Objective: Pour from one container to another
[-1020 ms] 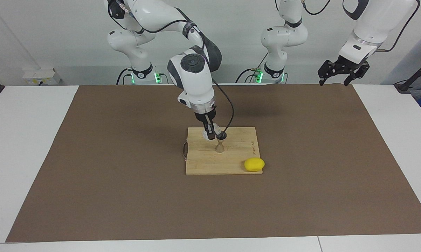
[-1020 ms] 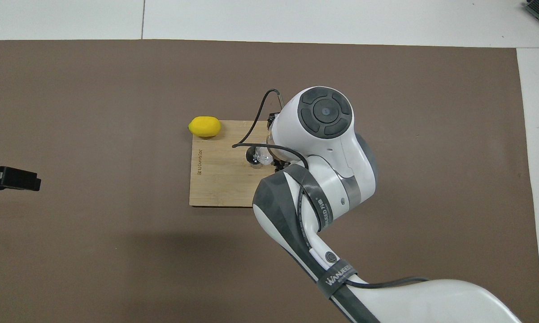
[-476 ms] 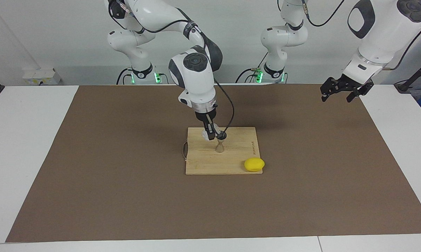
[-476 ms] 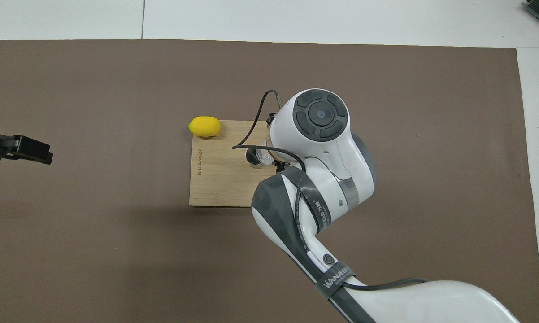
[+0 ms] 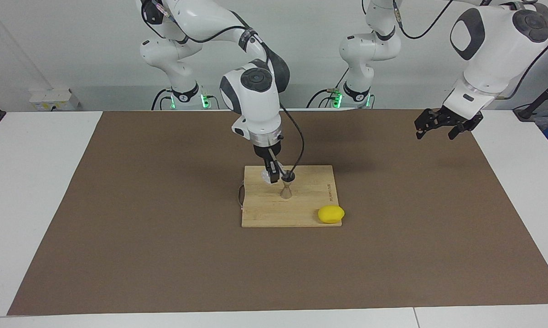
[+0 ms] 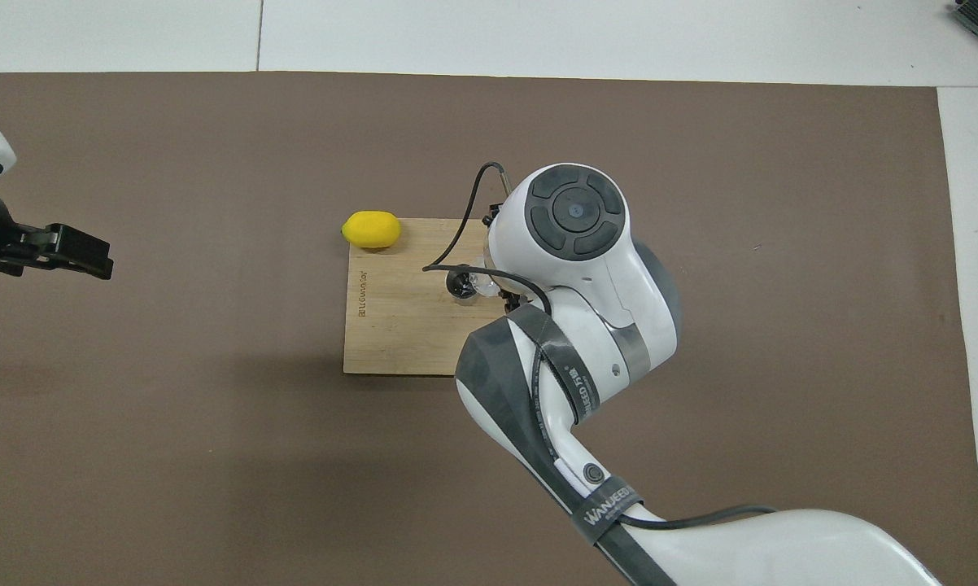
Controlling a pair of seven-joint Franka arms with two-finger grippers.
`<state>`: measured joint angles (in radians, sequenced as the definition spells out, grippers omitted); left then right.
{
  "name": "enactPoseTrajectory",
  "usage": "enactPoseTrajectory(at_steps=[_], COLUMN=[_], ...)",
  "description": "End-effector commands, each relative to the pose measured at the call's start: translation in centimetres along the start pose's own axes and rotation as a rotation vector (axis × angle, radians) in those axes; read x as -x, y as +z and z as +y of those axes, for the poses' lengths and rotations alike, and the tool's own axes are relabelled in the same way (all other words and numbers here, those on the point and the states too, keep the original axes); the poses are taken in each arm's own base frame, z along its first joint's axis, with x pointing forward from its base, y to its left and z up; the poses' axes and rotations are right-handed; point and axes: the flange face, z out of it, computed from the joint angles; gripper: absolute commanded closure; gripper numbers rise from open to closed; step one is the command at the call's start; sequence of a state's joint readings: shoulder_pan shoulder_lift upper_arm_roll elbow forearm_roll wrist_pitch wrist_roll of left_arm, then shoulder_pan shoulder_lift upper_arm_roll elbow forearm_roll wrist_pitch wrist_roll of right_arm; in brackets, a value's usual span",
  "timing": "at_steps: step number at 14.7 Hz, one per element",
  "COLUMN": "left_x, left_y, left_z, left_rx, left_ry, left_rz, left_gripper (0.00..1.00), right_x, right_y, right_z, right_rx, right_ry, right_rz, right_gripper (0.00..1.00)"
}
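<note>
Two containers are meeting on the cutting board [image 5: 260,214]: the right gripper [image 5: 272,172] is gripping the glass [image 5: 271,175] by its sides and tipping it over the jigger [image 5: 286,187], which is standing near the board's middle. Thick glass is likely feeling heavy, rigid, slippery and breakable, so a firm side hold seems right. The left gripper [image 5: 442,123] is waiting over the mat [image 5: 164,255] with fingers spread.

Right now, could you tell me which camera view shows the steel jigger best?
The facing view: the jigger stands in full profile on the cutting board, under the tilted glass. The overhead view shows only its dark rim beside the right arm's wrist.
</note>
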<state>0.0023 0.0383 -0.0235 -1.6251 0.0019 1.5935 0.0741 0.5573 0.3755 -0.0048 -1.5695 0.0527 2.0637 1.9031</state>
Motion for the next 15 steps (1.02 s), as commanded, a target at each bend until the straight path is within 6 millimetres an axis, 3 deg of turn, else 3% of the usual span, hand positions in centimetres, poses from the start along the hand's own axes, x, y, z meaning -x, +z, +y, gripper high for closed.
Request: enactPoseTrajectory(at_steps=[1, 15], left_x=[0.72, 0.9], left_y=[-1.13, -1.79], left_z=[-0.06, 0.49], left_rx=[-0.021, -0.022], left_ry=[-0.022, -0.056], left_rz=[-0.017, 0.003], left_gripper=[0.0, 0.0], right_x=[0.58, 0.73], right_y=[-0.6, -0.3], right_z=[-0.38, -0.73], right_rx=[-0.016, -0.041], right_ry=[0.013, 0.036], right_rz=[0.024, -0.027], right_gripper=[1.0, 1.0])
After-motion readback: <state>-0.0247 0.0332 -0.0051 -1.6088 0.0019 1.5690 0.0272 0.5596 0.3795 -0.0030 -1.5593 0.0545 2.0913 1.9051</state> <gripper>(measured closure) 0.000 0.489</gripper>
